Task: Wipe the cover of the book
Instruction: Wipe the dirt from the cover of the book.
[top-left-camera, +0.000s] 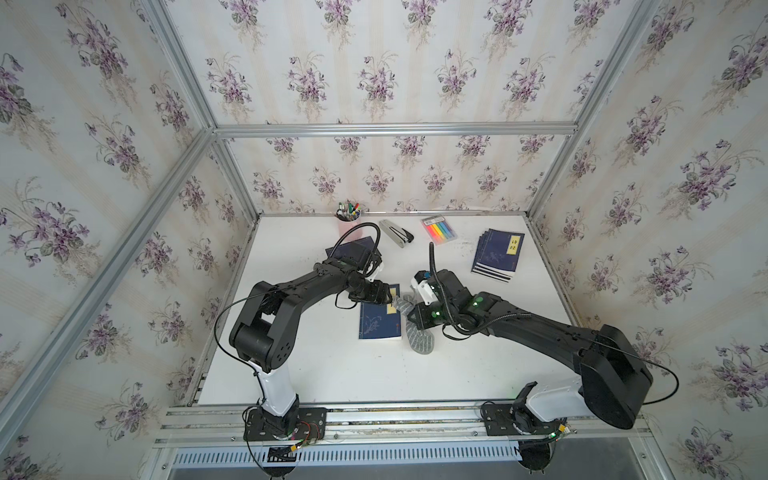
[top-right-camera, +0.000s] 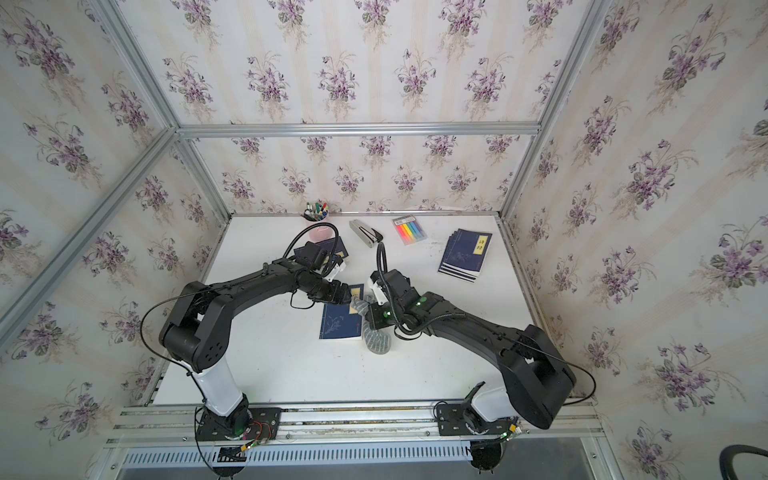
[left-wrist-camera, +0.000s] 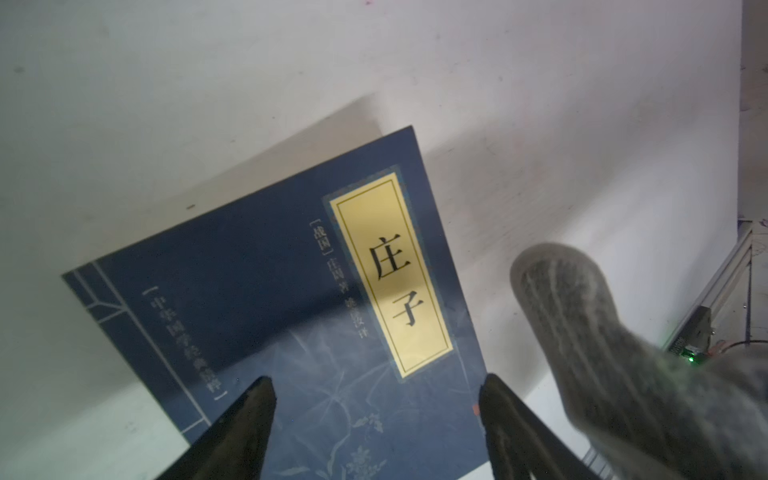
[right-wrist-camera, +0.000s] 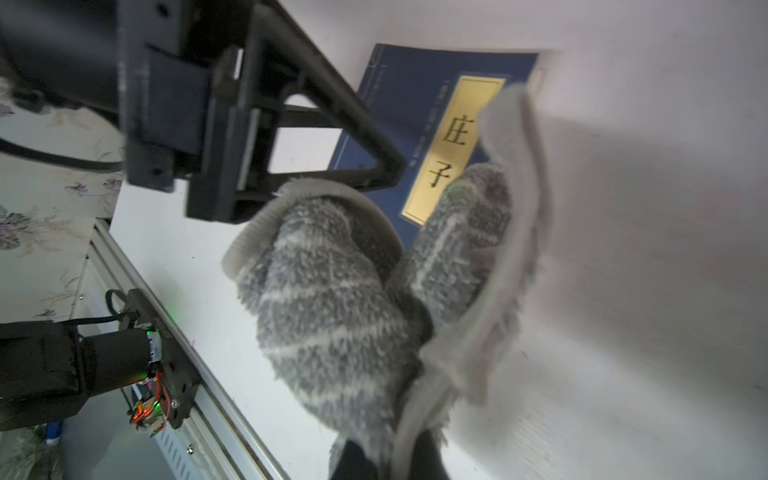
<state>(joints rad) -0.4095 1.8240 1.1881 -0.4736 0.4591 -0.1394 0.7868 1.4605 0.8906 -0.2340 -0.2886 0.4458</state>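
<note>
The cloth (right-wrist-camera: 332, 299) is clenched in the right gripper (top-left-camera: 414, 319), one end over the book (left-wrist-camera: 249, 291); the left gripper (left-wrist-camera: 376, 386) is spread wide above it.

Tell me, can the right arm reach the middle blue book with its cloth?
Probably yes. The right gripper, shut on the fuzzy grey striped cloth, sits beside the dark blue paperback book, the cloth over its yellow label. The open left gripper hovers over one end only.

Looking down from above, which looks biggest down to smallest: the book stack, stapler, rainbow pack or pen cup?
In a top view:
1. Book stack
2. Rainbow pack and stapler, too alike to rank
3. Pen cup
All sit near the table's back, so distance hardly skews this.
</note>
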